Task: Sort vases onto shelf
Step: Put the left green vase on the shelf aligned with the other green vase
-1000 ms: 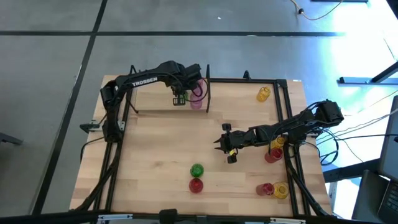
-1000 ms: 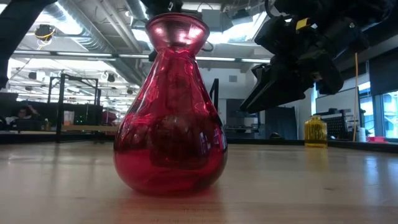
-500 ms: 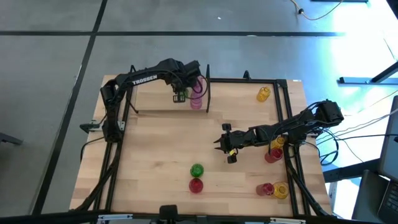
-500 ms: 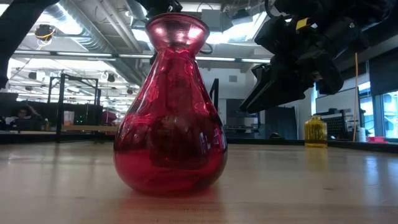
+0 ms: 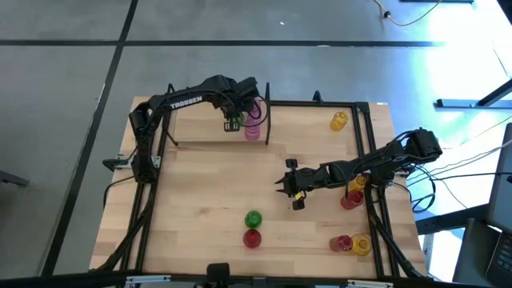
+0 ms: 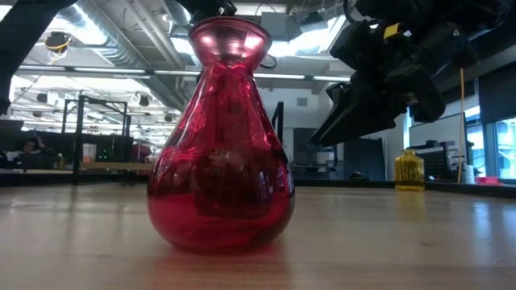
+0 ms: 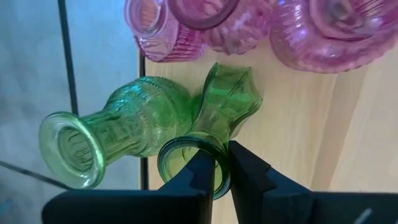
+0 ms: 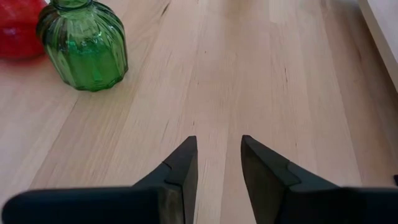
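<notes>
My left gripper (image 5: 234,122) is over the shelf's light-wood board (image 5: 200,130) at the table's far left, beside the black upright divider (image 5: 267,120), shut on a green vase (image 7: 227,102). A second green vase (image 7: 124,134) sits right beside it, and pink vases (image 7: 205,25) stand just beyond. My right gripper (image 5: 290,190) hangs open over the table's middle and touches nothing. In its wrist view a ribbed green vase (image 8: 84,46) and a red vase (image 8: 18,28) stand on their bases ahead of the fingers. My left gripper holds the green vase by the rim of its mouth (image 7: 217,180), one finger inside the mouth and one outside, coming from above. The vase hangs tilted below the fingers, base (image 7: 236,93) toward the shelf board. Whether the base touches the board, I cannot tell.
More vases stand on the table: a yellow one (image 5: 339,121) near the far right corner, yellow (image 5: 357,182) and red (image 5: 350,200) under the right arm, red (image 5: 342,243) and yellow (image 5: 362,245) near the right front. Black frame rods (image 5: 372,152) run along the table's sides.
My left gripper, still shut on the green vase, has shifted slightly toward the table's far edge, carrying the vase with it. The right arm has kept still.
</notes>
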